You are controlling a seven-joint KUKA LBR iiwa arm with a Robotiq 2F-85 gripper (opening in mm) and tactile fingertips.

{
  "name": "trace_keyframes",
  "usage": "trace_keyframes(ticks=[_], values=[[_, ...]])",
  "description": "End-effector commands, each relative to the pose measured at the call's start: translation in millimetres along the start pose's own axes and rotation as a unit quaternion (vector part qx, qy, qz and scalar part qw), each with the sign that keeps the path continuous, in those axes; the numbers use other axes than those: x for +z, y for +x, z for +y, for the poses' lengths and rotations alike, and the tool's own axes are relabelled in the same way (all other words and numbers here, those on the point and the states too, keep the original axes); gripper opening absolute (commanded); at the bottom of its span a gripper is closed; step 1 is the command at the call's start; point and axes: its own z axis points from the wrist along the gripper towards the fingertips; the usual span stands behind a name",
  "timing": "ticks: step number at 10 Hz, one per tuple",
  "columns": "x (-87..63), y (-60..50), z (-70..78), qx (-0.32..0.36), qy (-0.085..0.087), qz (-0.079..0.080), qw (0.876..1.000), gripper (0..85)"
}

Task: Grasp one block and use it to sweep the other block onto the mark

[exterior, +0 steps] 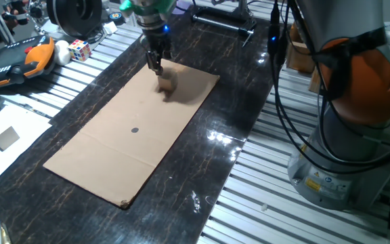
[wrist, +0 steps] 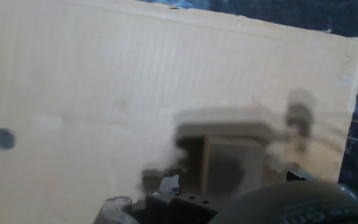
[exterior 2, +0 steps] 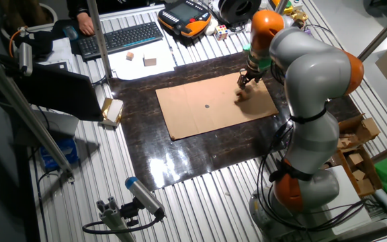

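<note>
The gripper (exterior: 156, 66) hangs over the far end of the brown cardboard sheet (exterior: 114, 152). Its fingers point down and their tips are well above the sheet. The fingers are wide open, but I cannot tell if they hold anything — they look like one dark shape in both fixed views, and the hand view is too blurry there.

Below the fingertips, a little toward the middle of the sheet, sits the other block (exterior: 166, 85). It is a small tan wooden cube, and it looks smeared in the picture. In the hand view the cube (wrist: 229, 165) is right below the fingers, near the bottom of the picture, with a soft blurry edge around it. I cannot tell if the fingers touch it.

Farther out from the fingers, well past the cube, is the mark (exterior: 135, 130) — a small dark round dot near the middle of the sheet. The cube is well apart from it. In the hand view the dot (wrist: 4, 138) sits far off to the left side.

The sheet lies flat on a dark shiny table (exterior: 249, 81). Out beyond the sheet, off to one side of the fingers, a little cube of many colours (exterior: 80, 49) sits next to an orange and black control pad (exterior: 15, 61).
</note>
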Motion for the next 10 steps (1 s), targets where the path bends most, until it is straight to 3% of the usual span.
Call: trace_keyframes(ticks=[1, 4, 8, 10], values=[[3.0, -0.9, -2.8, 0.000, 0.000, -0.002, 1.000, 85.0], [5.3, -1.0, -7.2, 0.005, 0.007, -0.011, 1.000, 85.0], [5.5, 1.0, -8.4, 0.007, 0.000, 0.001, 1.000, 84.3], [5.6, 1.9, -9.0, 0.007, -0.001, -0.003, 1.000, 84.3]])
